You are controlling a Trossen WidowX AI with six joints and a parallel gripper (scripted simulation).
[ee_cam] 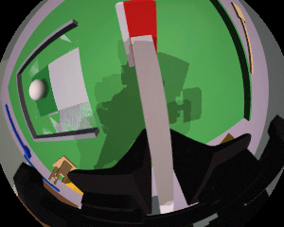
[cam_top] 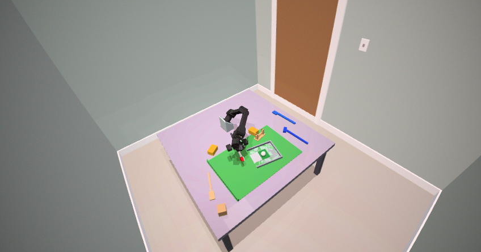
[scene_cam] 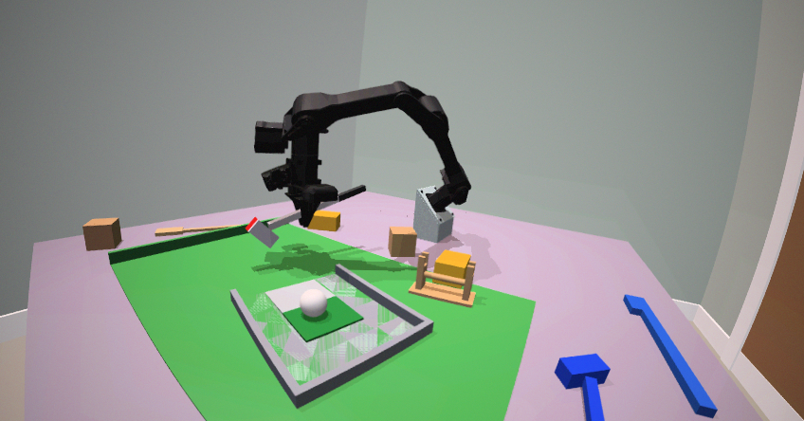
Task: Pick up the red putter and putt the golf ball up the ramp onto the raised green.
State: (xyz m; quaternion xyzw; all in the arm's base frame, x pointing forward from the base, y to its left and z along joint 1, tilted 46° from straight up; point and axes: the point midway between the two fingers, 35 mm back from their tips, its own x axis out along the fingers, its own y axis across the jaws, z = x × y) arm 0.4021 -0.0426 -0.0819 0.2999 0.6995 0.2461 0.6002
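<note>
Clamping the grey-shafted red putter (scene_cam: 264, 229), black gripper (scene_cam: 307, 213) stays well clear of white golf ball (scene_cam: 313, 302) on dark raised green (scene_cam: 333, 320).
</note>
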